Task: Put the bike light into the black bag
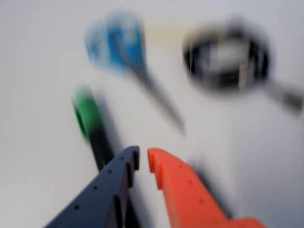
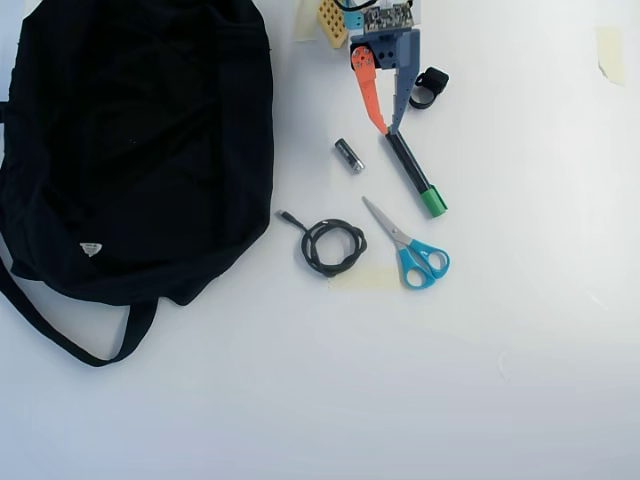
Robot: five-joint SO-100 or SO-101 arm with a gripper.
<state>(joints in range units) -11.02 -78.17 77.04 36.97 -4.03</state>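
In the overhead view the bike light [image 2: 428, 88], a small black block with a ring loop, lies on the white table just right of my gripper's grey-blue finger. My gripper [image 2: 388, 128] points down the picture, its orange and grey-blue fingers closed together with nothing between them, tips over the black end of a green-capped marker [image 2: 418, 178]. The black bag [image 2: 140, 140] fills the left side, its strap trailing toward the bottom left. The blurred wrist view shows my gripper [image 1: 142, 159] and the marker [image 1: 88, 114]; the bike light and bag are outside it.
Blue-handled scissors [image 2: 410, 248] [image 1: 118, 42] and a coiled black cable [image 2: 333, 246] [image 1: 228, 57] lie below the marker in the overhead view. A small black-and-silver cylinder [image 2: 348, 155] sits left of the gripper tips. Tape patches mark the table's right side [image 2: 608, 50].
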